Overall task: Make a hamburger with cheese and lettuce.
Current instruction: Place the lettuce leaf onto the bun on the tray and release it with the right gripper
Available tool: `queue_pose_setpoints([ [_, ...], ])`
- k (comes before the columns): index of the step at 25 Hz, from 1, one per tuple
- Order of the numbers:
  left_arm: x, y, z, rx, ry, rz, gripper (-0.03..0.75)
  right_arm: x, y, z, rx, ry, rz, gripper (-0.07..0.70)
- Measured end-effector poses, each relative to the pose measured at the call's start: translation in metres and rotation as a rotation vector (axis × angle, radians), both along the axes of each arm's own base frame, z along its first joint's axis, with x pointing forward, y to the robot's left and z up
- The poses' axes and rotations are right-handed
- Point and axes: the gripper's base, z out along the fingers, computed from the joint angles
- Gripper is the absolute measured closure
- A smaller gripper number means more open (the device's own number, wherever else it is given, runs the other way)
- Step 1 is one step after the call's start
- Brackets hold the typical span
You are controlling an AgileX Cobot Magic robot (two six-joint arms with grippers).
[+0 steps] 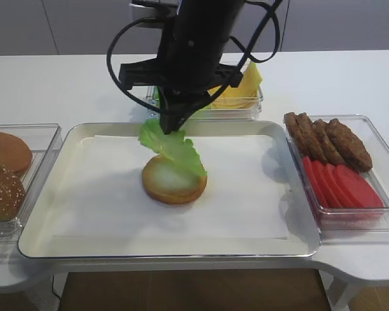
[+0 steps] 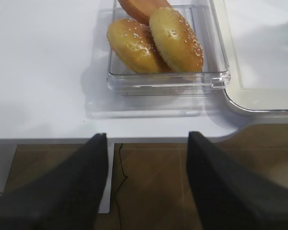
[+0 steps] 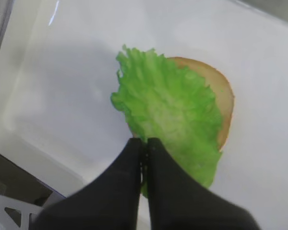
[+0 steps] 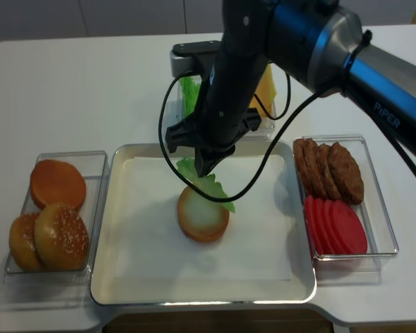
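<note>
The hamburger bun half (image 1: 170,182) lies cut face up in the middle of the metal tray (image 1: 91,243). My right gripper (image 1: 168,127) is shut on the far edge of the green lettuce leaf (image 1: 173,147), which hangs tilted over the bun's back half and touches it. In the right wrist view the lettuce (image 3: 168,108) covers most of the bun (image 3: 218,96), and the gripper (image 3: 145,143) pinches its edge. The yellow cheese slices (image 1: 241,87) sit in a clear box behind the tray. My left gripper (image 2: 145,143) is open and empty past the table's front left edge.
A clear box (image 1: 42,139) at the left holds sesame buns (image 1: 1,191); it also shows in the left wrist view (image 2: 153,40). A clear box (image 1: 375,139) at the right holds brown patties (image 1: 327,139) and red tomato slices (image 1: 340,184). More green leaves (image 4: 189,90) lie beside the cheese.
</note>
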Motion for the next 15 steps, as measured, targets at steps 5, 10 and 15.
queue_pose_setpoints([
  [5,0.0000,0.0000,0.0000,0.000,0.000,0.000,0.324,-0.0016,0.0016,-0.0003,-0.009,-0.003,-0.005,0.601],
  [10,0.0000,0.0000,0.0000,0.000,0.000,0.000,0.324,0.0004,0.0011,-0.0036,-0.028,-0.007,-0.012,0.601],
  [15,0.0000,0.0000,0.0000,0.000,0.000,0.000,0.324,0.0015,-0.0053,0.0027,-0.065,-0.052,-0.042,0.601],
])
